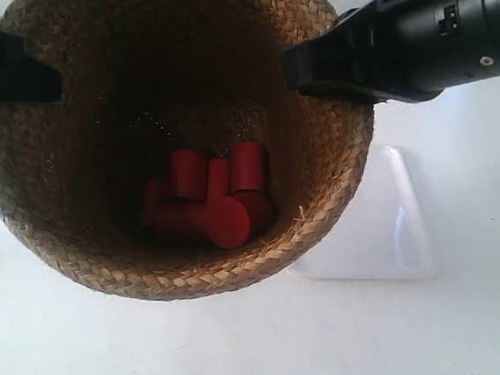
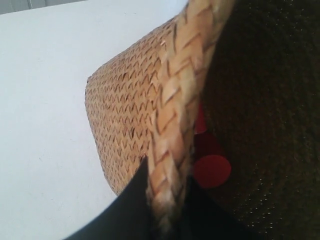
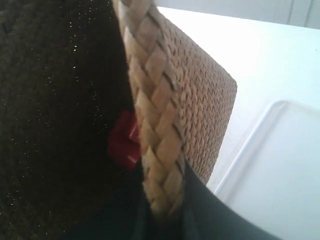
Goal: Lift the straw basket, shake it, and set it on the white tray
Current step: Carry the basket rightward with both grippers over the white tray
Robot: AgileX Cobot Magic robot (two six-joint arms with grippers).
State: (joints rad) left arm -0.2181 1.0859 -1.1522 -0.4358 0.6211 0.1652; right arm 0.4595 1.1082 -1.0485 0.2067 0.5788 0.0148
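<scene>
The straw basket [image 1: 66, 214] hangs in the air, tilted so its dark inside faces the exterior camera. Several red cylinders [image 1: 211, 200] lie heaped against its lower wall. The gripper at the exterior view's left [image 1: 40, 79] and the one at its right [image 1: 305, 67] each clamp the braided rim on opposite sides. My left gripper [image 2: 167, 197] is shut on the basket's rim [image 2: 172, 115], one finger outside and one inside. My right gripper [image 3: 162, 202] is shut on the rim [image 3: 152, 100] likewise. The white tray [image 1: 381, 219] lies on the table, partly under the basket; it also shows as tray [image 3: 280, 165].
A white tabletop [image 1: 248, 347] spreads below and around the basket. Red cylinders [image 2: 212, 170] show inside the basket in the left wrist view, and in the right wrist view.
</scene>
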